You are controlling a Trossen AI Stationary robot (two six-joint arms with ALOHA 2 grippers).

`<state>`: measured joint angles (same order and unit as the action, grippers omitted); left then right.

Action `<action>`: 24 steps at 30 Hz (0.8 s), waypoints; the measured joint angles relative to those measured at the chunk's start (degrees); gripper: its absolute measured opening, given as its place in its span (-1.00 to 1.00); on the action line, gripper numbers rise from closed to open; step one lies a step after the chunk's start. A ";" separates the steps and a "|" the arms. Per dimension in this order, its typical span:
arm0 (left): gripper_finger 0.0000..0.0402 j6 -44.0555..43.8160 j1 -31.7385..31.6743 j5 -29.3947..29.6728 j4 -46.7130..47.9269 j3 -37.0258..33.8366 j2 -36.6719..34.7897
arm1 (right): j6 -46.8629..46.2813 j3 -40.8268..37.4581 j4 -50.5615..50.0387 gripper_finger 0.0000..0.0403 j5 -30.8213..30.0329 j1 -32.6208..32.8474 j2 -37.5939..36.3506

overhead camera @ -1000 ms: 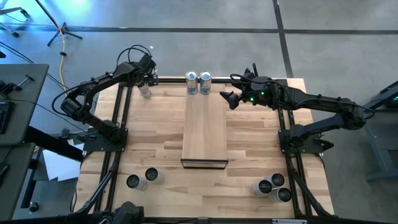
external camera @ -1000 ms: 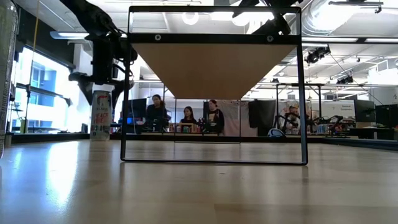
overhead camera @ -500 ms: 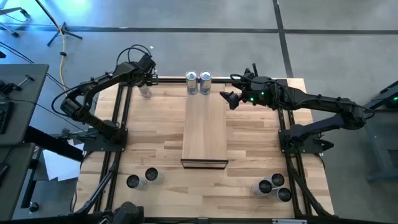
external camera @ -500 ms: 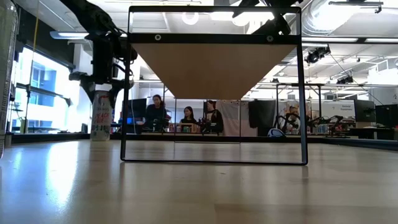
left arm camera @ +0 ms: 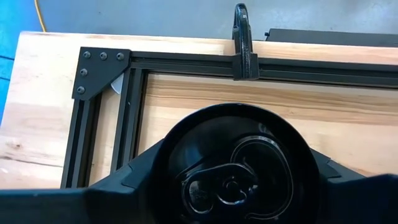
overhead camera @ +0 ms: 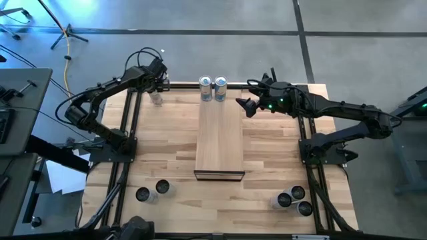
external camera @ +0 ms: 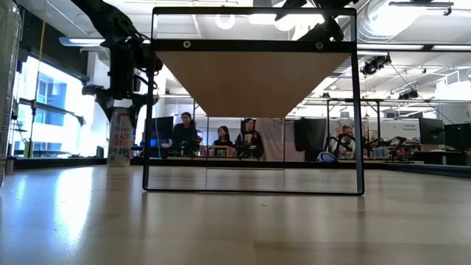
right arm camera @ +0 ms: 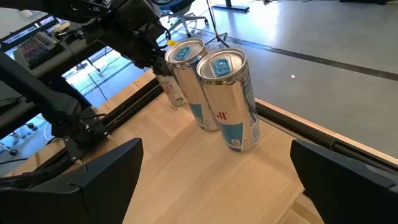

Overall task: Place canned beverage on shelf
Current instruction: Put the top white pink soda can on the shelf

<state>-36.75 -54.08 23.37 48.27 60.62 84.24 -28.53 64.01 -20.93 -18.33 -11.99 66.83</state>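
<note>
A long light-wood shelf (overhead camera: 220, 137) runs down the middle of the butcher-block table (overhead camera: 167, 160), with two blue-and-silver cans (right arm camera: 214, 93) upright and touching at its far end. Just off that end, toward the table's right side, the right gripper (overhead camera: 244, 105) hangs with fingers spread wide, holding nothing. Well off the shelf's far end on the left side, the left gripper (overhead camera: 157, 89) is clamped around the top of a white can (external camera: 119, 136) standing on the table.
</note>
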 joint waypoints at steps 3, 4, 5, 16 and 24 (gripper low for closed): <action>0.09 0.58 -0.02 -0.69 0.39 0.02 -0.68 | 0.01 0.00 -0.02 0.96 0.85 0.00 0.00; 0.09 0.59 -0.02 -0.89 0.84 0.08 -1.18 | 0.01 0.00 -0.02 0.96 0.89 0.00 0.00; 0.09 0.62 -0.02 -0.96 1.01 0.35 -1.76 | 0.01 0.00 -0.02 0.96 0.94 0.00 0.00; 0.09 1.46 -0.02 -0.92 -0.46 2.90 -10.93 | 0.25 0.00 -0.32 0.96 1.04 0.00 0.00; 0.10 1.46 -0.02 -2.47 -0.70 3.39 -18.84 | 0.26 0.00 -0.32 0.96 1.21 0.00 0.00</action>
<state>-35.29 -54.11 20.90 47.58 64.01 65.40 -28.27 64.01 -21.26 -17.12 -11.99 66.83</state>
